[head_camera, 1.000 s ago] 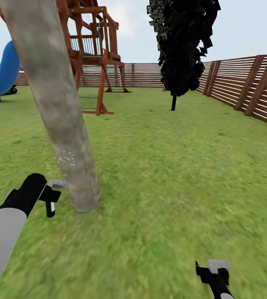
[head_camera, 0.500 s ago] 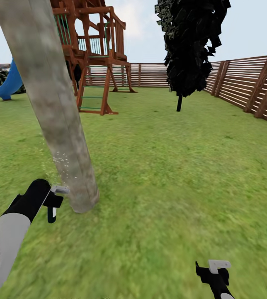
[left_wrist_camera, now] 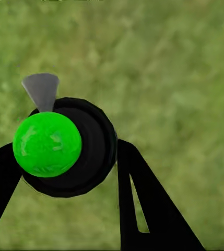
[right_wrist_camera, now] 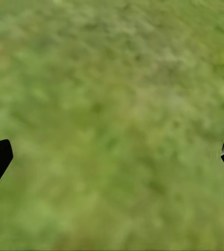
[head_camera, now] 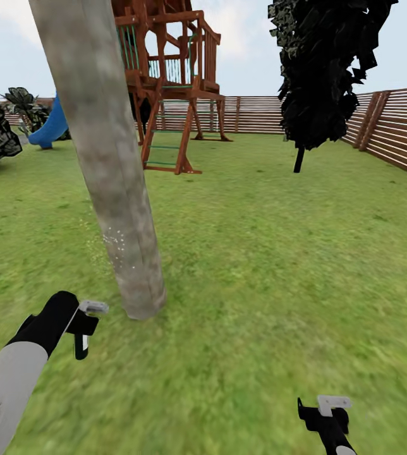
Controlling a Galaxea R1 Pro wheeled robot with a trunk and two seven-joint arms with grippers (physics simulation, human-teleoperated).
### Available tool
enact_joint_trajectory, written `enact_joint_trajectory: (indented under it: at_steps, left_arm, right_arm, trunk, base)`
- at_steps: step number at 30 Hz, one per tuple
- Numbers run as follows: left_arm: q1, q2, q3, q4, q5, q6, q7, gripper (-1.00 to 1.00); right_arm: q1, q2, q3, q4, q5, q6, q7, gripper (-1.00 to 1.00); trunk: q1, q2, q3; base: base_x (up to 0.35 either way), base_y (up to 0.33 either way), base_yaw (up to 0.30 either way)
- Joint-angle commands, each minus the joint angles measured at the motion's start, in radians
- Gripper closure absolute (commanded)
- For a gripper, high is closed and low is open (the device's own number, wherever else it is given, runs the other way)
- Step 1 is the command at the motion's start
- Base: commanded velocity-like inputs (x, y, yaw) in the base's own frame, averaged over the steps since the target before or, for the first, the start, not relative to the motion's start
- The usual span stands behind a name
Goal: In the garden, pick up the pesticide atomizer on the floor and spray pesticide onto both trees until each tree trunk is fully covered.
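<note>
Pesticide atomizer (left_wrist_camera: 65, 146), a small black-bodied sprayer with green cap and grey nozzle, sits pinched in your left gripper (head_camera: 83, 325) beside the mottled beige-grey trunk (head_camera: 112, 183); it looks light and rigid, so keep your hold on the round body.

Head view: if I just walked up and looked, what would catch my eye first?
The thick mottled tree trunk rising at left-centre, with a scatter of white droplets on its lower bark. Just beside its base, the left tool holds the pesticide atomizer. Behind stand a wooden play tower and a black-leaved tree by the slatted fence.
</note>
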Motion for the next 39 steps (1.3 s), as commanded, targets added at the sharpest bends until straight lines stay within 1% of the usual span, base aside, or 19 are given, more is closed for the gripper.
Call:
enact_joint_trajectory:
  at_steps: [1, 2, 3, 4, 5, 7, 8, 9, 10, 11, 12, 13, 14, 16, 19, 21, 24, 30, 39]
  left_arm:
    - [0.002, -0.008, 0.000, -0.001, -0.001, -0.001, 0.015, 1.00]
    - [0.002, -0.020, 0.000, -0.001, 0.000, -0.004, 0.046, 1.00]
    - [0.002, -0.066, 0.001, 0.001, 0.001, -0.057, 0.114, 1.00]
    - [0.002, -0.090, 0.000, 0.005, 0.001, -0.072, 0.138, 1.00]
    - [0.003, -0.104, 0.000, 0.018, 0.000, -0.079, 0.150, 1.00]
    - [0.004, -0.114, 0.001, 0.037, 0.002, -0.089, 0.166, 1.00]
    - [0.005, -0.114, 0.001, 0.047, 0.007, -0.092, 0.169, 1.00]
    - [0.016, -0.109, 0.003, 0.063, 0.022, -0.096, 0.172, 1.00]
    - [0.040, -0.107, 0.025, 0.068, 0.043, -0.125, 0.173, 1.00]
    - [0.055, -0.106, 0.041, 0.070, 0.049, -0.153, 0.174, 1.00]
    - [0.070, -0.104, 0.053, 0.069, 0.052, -0.179, 0.175, 1.00]
    - [0.076, -0.102, 0.063, 0.070, 0.054, -0.189, 0.175, 1.00]
    - [0.080, -0.100, 0.083, 0.071, 0.054, -0.197, 0.176, 1.00]
    - [0.082, -0.098, 0.094, 0.071, 0.055, -0.201, 0.176, 1.00]
    - [0.082, -0.102, 0.098, 0.062, 0.055, -0.202, 0.180, 1.00]
    - [0.082, -0.110, 0.096, 0.058, 0.055, -0.202, 0.192, 1.00]
    - [0.082, -0.114, 0.096, 0.057, 0.056, -0.201, 0.219, 1.00]
    - [0.082, -0.116, 0.095, 0.057, 0.059, -0.201, 0.222, 1.00]
    - [0.082, -0.116, 0.095, 0.058, 0.059, -0.201, 0.222, 1.00]
  right_arm:
    - [0.000, 0.000, 0.000, 0.000, 0.000, 0.000, 0.000, -1.00]
    - [0.000, 0.000, 0.001, 0.000, 0.001, 0.000, 0.000, -1.00]
    - [0.000, 0.000, 0.001, 0.001, 0.001, 0.000, 0.000, -1.00]
    - [0.000, 0.000, 0.001, 0.001, 0.001, 0.000, 0.000, -1.00]
    - [0.000, 0.000, 0.001, 0.002, 0.001, 0.000, 0.000, -1.00]
    - [0.000, 0.000, 0.001, 0.003, 0.001, 0.000, 0.000, -1.00]
    - [0.000, 0.000, 0.001, 0.003, 0.001, 0.000, 0.000, -1.00]
    - [0.000, 0.000, 0.001, 0.003, 0.001, 0.000, 0.000, -1.00]
    - [0.000, 0.000, 0.001, 0.003, 0.001, 0.000, 0.000, -1.00]
    - [0.000, 0.000, 0.001, 0.003, 0.001, 0.000, 0.000, -1.00]
    - [0.000, 0.000, 0.001, 0.003, 0.001, 0.000, 0.000, -1.00]
    - [0.000, 0.000, 0.001, 0.004, 0.001, 0.000, 0.000, -1.00]
    - [0.000, 0.000, 0.001, 0.004, 0.001, 0.000, 0.000, -1.00]
    - [0.000, 0.000, 0.001, 0.003, 0.001, 0.000, 0.000, -1.00]
    - [0.000, 0.001, 0.002, 0.004, 0.001, 0.000, -0.001, -1.00]
    - [0.000, 0.002, 0.002, 0.005, 0.001, 0.000, -0.002, -1.00]
    - [0.000, 0.002, 0.003, 0.005, 0.001, 0.000, -0.001, -1.00]
    - [0.000, 0.002, 0.003, 0.004, 0.001, 0.000, -0.001, -1.00]
    - [0.000, 0.002, 0.003, 0.003, 0.001, 0.000, -0.001, -1.00]
  trunk:
    - [0.000, 0.000, 0.000]
    - [0.000, 0.000, 0.000]
    - [0.000, 0.000, 0.000]
    - [0.000, 0.000, 0.000]
    - [0.000, 0.000, 0.000]
    - [0.000, 0.000, 0.000]
    - [0.000, 0.000, 0.000]
    - [0.000, 0.000, 0.000]
    - [0.000, 0.000, 0.000]
    - [0.000, 0.000, 0.000]
    - [0.000, 0.000, 0.000]
    - [0.000, 0.000, 0.000]
    - [0.000, 0.000, 0.000]
    - [0.000, 0.000, 0.000]
    - [0.000, 0.000, 0.000]
    - [0.000, 0.000, 0.000]
    - [0.000, 0.000, 0.000]
    - [0.000, 0.000, 0.000]
    - [0.000, 0.000, 0.000]
  base:
    - [0.141, -0.197, 0.008]
    - [0.175, -0.215, 0.003]
    - [0.217, -0.205, 0.001]
    - [0.227, -0.201, 0.000]
    - [0.231, -0.199, 0.000]
    - [0.235, -0.192, 0.000]
    - [0.239, -0.180, 0.000]
    - [0.241, -0.174, 0.000]
    - [0.242, -0.173, 0.000]
    - [0.242, -0.172, 0.000]
    - [0.242, -0.172, 0.000]
    - [0.242, -0.172, 0.000]
    - [0.242, -0.172, 0.000]
    - [0.238, -0.183, 0.000]
    - [0.162, -0.233, 0.114]
    - [0.035, -0.270, 0.260]
    - [0.005, -0.275, 0.273]
    - [0.009, -0.276, 0.275]
    - [0.110, -0.276, 0.275]
